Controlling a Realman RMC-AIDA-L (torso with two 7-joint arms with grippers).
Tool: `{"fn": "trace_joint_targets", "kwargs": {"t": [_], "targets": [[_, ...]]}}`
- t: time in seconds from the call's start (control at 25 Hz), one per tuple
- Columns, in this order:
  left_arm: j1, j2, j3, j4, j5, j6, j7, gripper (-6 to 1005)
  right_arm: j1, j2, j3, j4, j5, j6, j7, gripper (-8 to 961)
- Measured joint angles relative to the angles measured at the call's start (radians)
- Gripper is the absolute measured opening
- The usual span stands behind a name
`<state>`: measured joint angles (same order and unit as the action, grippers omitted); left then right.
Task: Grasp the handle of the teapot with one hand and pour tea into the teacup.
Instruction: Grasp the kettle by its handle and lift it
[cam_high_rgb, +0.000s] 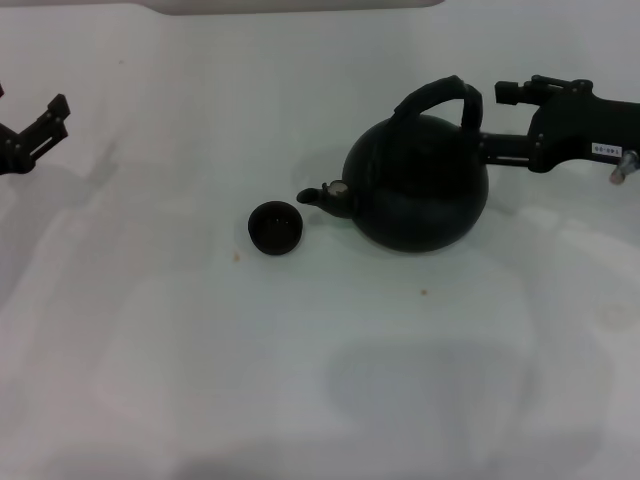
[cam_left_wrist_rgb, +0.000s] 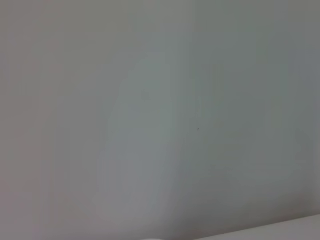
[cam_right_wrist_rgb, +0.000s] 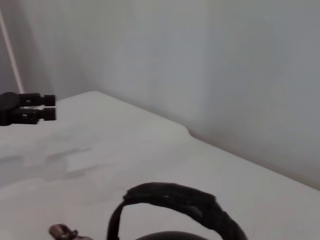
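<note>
Head view: right tool (cam_high_rgb: 484, 146)'s white label, unreadable, beside teapot (cam_high_rgb: 420, 185).

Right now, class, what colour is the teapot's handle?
Black, like the teapot itself; the handle shows best in the head view.

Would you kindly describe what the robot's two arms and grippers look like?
Both are matte black. The left gripper has slim, angular fingers with blocky tips. The right gripper sits on a boxy black body bearing a small white label, a silvery stub, and the gripper's knobbed black upper finger, held open.
</note>
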<state>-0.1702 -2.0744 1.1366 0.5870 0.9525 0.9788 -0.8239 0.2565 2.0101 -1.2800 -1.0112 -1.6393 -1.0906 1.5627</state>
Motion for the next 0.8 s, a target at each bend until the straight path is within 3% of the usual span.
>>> {"fn": "trace_joint_targets", "kwargs": {"t": [0.8], "targets": [[0.000,-0.001,0.000,-0.004,0.009,0.001,0.002,879,0.013,0.001,-0.080,0.000,0.042,0.130,-0.016,834]]}}
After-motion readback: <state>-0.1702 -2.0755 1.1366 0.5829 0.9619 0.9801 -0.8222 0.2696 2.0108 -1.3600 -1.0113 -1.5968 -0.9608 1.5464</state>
